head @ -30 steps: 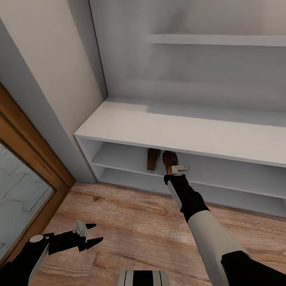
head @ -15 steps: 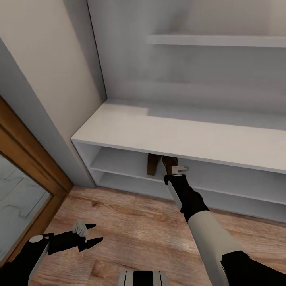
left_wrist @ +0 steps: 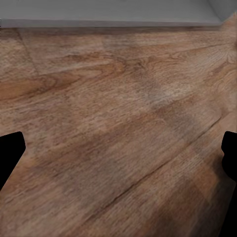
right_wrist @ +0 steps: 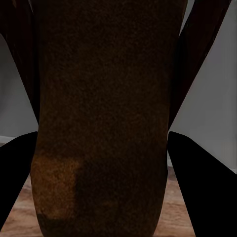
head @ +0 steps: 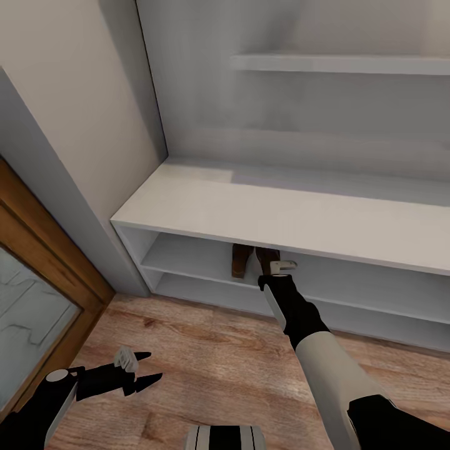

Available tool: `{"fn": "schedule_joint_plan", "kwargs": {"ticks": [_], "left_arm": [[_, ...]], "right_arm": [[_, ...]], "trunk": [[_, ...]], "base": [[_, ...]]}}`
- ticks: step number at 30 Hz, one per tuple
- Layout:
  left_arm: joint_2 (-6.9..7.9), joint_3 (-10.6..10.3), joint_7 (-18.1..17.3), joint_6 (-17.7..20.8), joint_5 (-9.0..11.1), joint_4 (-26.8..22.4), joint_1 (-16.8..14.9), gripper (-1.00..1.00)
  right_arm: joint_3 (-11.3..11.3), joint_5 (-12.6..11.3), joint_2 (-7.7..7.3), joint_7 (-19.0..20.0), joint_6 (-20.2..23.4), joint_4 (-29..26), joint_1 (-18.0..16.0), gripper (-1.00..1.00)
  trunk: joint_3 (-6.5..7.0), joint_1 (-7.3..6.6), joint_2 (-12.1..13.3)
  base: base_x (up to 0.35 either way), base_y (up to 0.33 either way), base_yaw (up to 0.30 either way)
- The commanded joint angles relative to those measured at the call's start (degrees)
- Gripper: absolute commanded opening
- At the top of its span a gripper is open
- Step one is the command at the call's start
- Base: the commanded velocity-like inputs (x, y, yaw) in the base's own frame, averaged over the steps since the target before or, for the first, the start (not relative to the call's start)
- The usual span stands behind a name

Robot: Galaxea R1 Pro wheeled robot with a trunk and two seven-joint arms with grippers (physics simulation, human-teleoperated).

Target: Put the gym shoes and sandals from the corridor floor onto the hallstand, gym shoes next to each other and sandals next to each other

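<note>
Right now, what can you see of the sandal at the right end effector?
The sandal is dark brown and leathery, a flat sole with straps spreading from it in the right wrist view. It lies lengthwise just inside the hallstand's upper open shelf, close beside the other sandal. The right end effector closes on its near end.

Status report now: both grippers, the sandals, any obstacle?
Right gripper shut on second sandal, inside upper open shelf of rack. First sandal alongside. Left gripper open, empty, above floor. No obstacle seen.
</note>
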Motion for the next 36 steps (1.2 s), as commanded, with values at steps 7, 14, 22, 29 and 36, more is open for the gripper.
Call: {"fn": "schedule_joint_plan", "kwargs": {"ticks": [7,14,22,29,36], "left_arm": [[-0.04,0.2,-0.3,0.5,-0.2,-0.1,0.0,1.00],[-0.01,0.1,-0.3,0.5,-0.1,-0.1,0.0,1.00],[-0.02,0.1,-0.3,0.5,-0.1,-0.1,0.0,1.00],[-0.03,0.1,-0.3,0.5,-0.1,-0.1,0.0,1.00],[-0.05,0.1,-0.3,0.5,-0.1,-0.1,0.0,1.00]], "right_arm": [[0.1,-0.2,0.00,-0.3,0.3,-0.1,0.0,-1.00],[0.1,-0.2,0.00,-0.3,0.3,-0.1,0.0,-1.00],[0.1,-0.2,0.00,-0.3,0.3,-0.1,0.0,-1.00],[0.1,-0.2,0.00,-0.3,0.3,0.0,0.0,-1.00],[0.1,-0.2,0.00,-0.3,0.3,0.0,0.0,-1.00]], "trunk": [[-0.04,-0.01,0.0],[-0.04,-0.01,0.0],[-0.04,-0.01,0.0],[-0.04,-0.01,0.0],[-0.04,-0.01,0.0]], "base": [[0.117,-0.027,0.000],[0.041,-0.013,0.000],[0.005,-0.001,0.000],[0.081,0.000,0.000],[0.003,0.000,0.000]]}}
